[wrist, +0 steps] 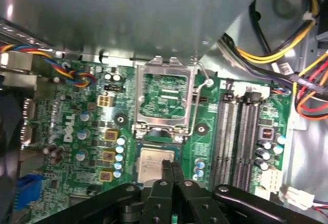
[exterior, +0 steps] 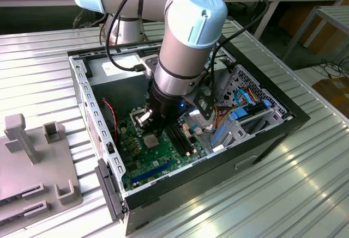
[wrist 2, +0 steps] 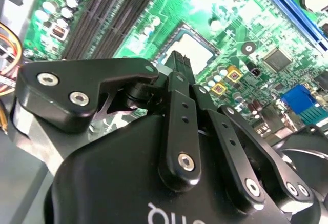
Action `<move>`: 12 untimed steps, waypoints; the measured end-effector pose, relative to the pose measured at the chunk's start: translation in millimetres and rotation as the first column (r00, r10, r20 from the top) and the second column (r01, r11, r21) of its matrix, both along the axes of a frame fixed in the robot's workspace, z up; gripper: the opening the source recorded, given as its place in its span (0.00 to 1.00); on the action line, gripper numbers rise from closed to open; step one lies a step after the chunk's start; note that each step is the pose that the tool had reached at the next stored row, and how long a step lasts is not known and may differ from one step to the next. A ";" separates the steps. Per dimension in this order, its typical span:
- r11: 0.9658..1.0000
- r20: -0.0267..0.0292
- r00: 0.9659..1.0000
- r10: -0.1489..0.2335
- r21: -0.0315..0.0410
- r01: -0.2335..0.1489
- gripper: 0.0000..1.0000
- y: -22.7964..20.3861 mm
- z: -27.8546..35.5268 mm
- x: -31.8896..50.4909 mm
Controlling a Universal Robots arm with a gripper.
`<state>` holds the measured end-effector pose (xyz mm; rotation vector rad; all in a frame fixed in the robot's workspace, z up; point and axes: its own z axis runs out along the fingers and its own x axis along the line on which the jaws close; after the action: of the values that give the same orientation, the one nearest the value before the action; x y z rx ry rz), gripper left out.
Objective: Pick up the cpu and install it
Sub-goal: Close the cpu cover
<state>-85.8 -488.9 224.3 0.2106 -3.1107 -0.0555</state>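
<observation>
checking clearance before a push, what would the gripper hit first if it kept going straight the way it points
Likely the cpu, lying flat just beyond the shut gripper in the first wrist view; any gap between them is unclear.

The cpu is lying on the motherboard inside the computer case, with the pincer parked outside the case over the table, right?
No. The cpu does lie on the motherboard inside the computer case, but the pincer is down inside the case too, its tips just over the cpu; the first wrist view shows it.
</observation>
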 end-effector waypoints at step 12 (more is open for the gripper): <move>0.992 0.000 0.992 0.123 0.000 -0.123 0.11 7.1 -1.2 17.7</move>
<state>-68.1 -481.8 223.1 0.4012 -3.0897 -0.0537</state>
